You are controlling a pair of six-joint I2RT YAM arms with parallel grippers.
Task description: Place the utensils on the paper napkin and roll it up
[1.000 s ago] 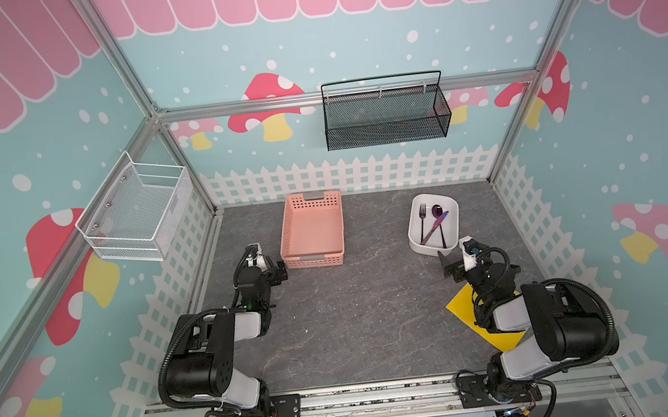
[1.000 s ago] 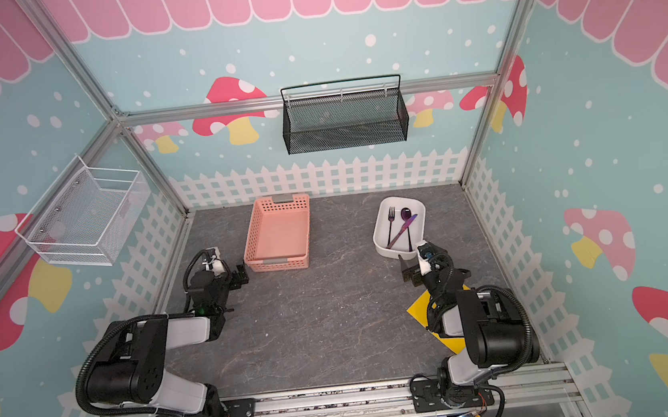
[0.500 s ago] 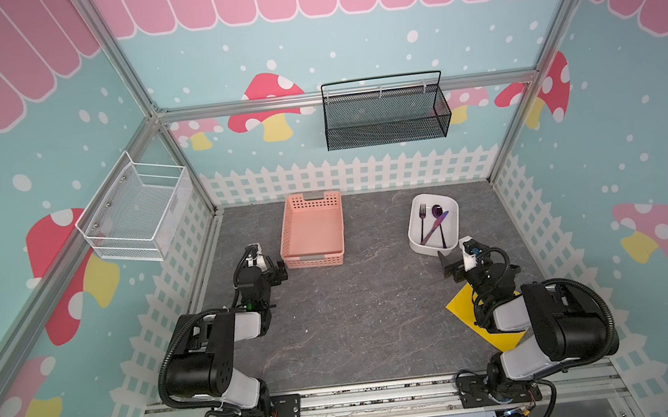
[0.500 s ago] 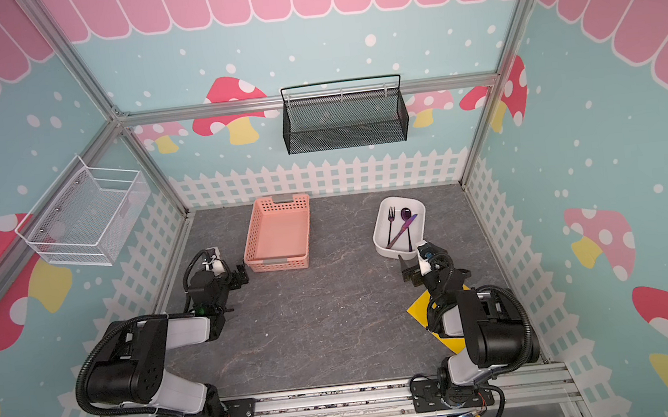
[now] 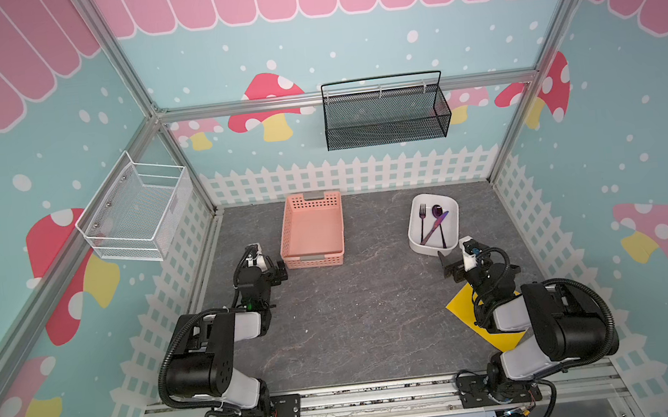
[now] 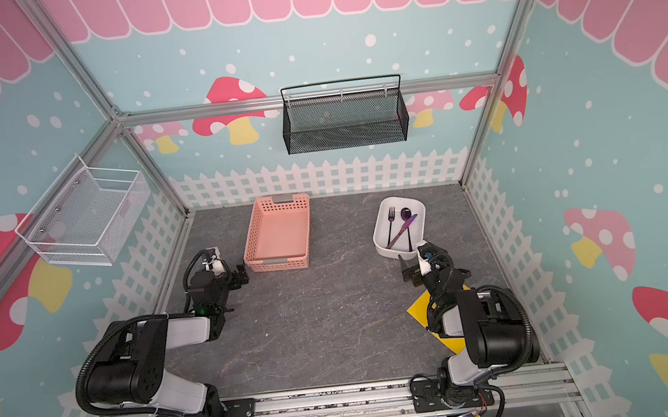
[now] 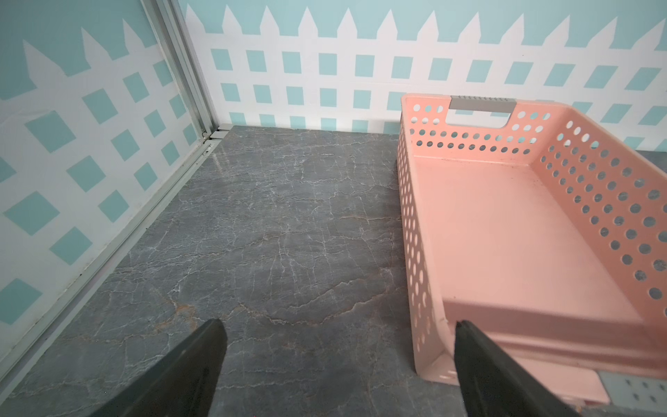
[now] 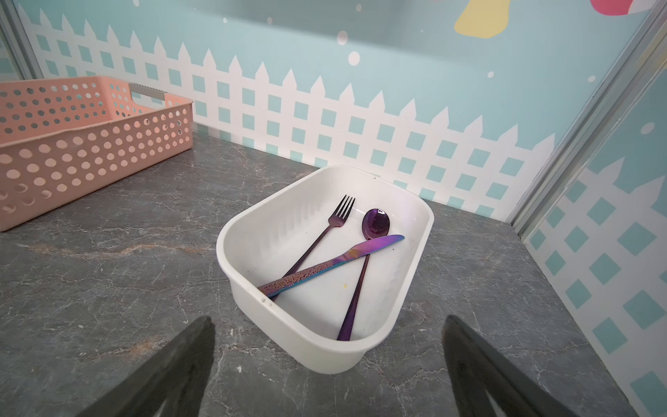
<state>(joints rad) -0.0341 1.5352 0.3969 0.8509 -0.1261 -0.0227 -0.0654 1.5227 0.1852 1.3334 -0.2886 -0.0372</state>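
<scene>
The utensils lie in a white tub (image 8: 231, 231) at the back right in both top views. The fork (image 8: 326, 234) and the spoon (image 8: 375, 224) lie side by side. The knife (image 8: 335, 261) lies across both of them. A top view shows the same fork (image 5: 422, 220), spoon (image 5: 437, 210) and knife (image 5: 434, 227). The yellow paper napkin (image 5: 465, 309) lies flat at the front right, partly under my right arm. My right gripper (image 8: 327, 319) is open just short of the tub's near wall, holding nothing. My left gripper (image 7: 337, 323) is open and empty over bare table, one finger by the pink basket's corner.
A pink perforated basket (image 5: 312, 230) stands empty at the back, left of centre. A black mesh basket (image 5: 384, 117) hangs on the back wall and a white wire basket (image 5: 136, 212) on the left wall. Fence-printed walls close the grey table on three sides.
</scene>
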